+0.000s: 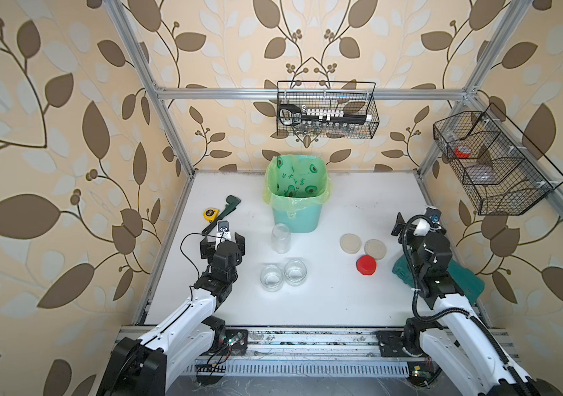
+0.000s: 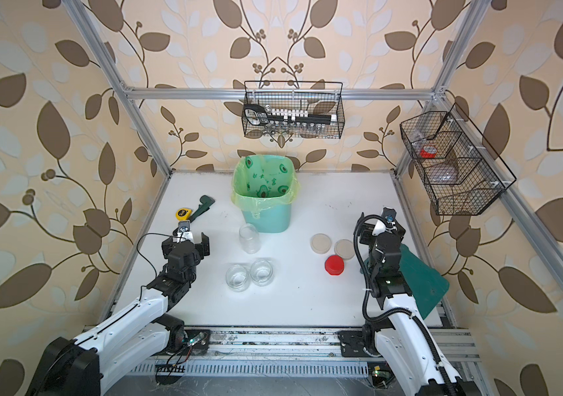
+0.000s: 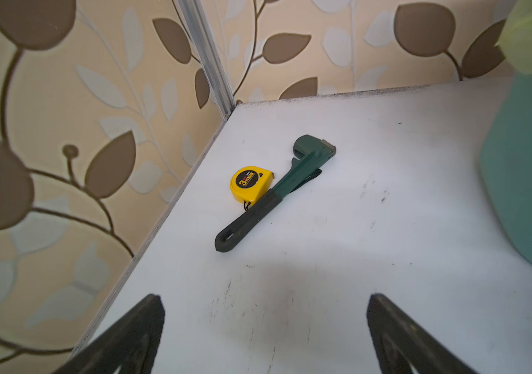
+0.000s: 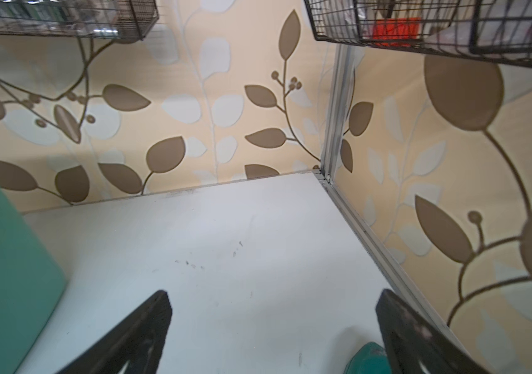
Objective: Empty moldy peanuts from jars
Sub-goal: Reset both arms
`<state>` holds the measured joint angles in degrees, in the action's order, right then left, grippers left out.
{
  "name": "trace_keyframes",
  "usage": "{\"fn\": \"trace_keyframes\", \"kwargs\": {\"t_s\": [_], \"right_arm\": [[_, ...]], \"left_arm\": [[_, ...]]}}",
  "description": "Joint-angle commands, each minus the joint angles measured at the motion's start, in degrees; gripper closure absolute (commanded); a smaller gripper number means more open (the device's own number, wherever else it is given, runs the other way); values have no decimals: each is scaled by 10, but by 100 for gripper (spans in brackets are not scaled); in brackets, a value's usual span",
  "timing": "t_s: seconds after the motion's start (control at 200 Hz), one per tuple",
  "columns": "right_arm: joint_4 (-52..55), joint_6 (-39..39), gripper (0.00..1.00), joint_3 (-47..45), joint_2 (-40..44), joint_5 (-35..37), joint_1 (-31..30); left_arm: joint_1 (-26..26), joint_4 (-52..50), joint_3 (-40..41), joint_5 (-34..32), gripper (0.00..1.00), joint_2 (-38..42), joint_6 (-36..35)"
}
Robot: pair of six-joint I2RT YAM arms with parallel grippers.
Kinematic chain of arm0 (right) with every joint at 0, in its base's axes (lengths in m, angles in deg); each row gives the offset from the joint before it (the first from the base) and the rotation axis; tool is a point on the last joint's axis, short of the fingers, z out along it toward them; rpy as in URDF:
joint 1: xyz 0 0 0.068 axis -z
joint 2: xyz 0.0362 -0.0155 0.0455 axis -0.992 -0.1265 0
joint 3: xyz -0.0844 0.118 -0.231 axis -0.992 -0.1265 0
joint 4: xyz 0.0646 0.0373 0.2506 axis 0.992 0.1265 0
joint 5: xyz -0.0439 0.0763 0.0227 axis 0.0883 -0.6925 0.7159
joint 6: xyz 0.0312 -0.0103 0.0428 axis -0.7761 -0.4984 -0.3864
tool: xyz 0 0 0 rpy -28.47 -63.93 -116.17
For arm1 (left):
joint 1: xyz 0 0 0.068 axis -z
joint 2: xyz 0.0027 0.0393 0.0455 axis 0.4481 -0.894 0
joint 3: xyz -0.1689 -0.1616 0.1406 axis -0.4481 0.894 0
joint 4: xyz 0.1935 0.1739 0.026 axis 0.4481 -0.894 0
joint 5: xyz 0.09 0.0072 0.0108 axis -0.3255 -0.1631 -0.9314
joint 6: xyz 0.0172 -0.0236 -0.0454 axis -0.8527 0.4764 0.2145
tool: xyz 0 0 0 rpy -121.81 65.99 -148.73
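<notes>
The left gripper [image 3: 264, 301] and right gripper [image 4: 274, 293] both stand wide apart, holding nothing; the tall jar [image 1: 280, 238] and two squat jars [image 1: 271, 277] stand lidless and upright near the mint-green bin [image 1: 295, 216]; no moldy peanuts show in the glass, so it looks emptied. One risk: a left-arm swing inward could clip and topple a jar, since they stand close beside it.

Mint bin [image 1: 296, 219], avocado-print liner [image 1: 302, 173]; red lid [image 1: 366, 265]; yellow tape [image 1: 208, 213].
</notes>
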<state>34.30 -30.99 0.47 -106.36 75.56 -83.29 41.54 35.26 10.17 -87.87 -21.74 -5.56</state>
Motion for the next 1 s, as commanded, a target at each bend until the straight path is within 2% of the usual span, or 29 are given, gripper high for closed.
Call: {"fn": "trace_keyframes", "kwargs": {"t_s": [0.0, 0.135, 0.31, 0.395, 0.505, 0.67, 0.805, 0.9, 0.965, 0.995], "right_arm": [[-91, -33, 1, -42, -31, -45, 36], [-185, -51, 1, -88, -81, -61, 64], [-232, -59, 1, -102, -131, -60, 66], [-261, -70, 1, -108, -172, -60, 67], [-323, -72, 1, -123, -220, -71, 68], [-418, -58, 1, -129, -290, -108, 67], [-448, -24, 0, -106, -365, -142, 50], [-493, 30, 0, -93, -421, -108, -4], [-411, 25, 0, -69, -402, -84, -16], [-410, 22, 3, -67, -409, -78, -15]], "left_arm": [[-23, 157, 18, 64, 1, -46, -2], [-53, 263, 38, 110, 1, -132, 16], [-78, 299, 9, 208, 1, -224, 5], [-88, 297, -12, 209, 1, -263, 12], [-111, 308, -23, 243, 1, -309, 23], [-111, 223, -68, 282, 1, -314, 10], [-111, 230, -66, 281, 1, -313, 9], [-111, 226, -67, 282, 1, -314, 10], [-112, 224, -69, 283, 1, -315, 10], [-112, 223, -70, 283, 1, -315, 10]]}}
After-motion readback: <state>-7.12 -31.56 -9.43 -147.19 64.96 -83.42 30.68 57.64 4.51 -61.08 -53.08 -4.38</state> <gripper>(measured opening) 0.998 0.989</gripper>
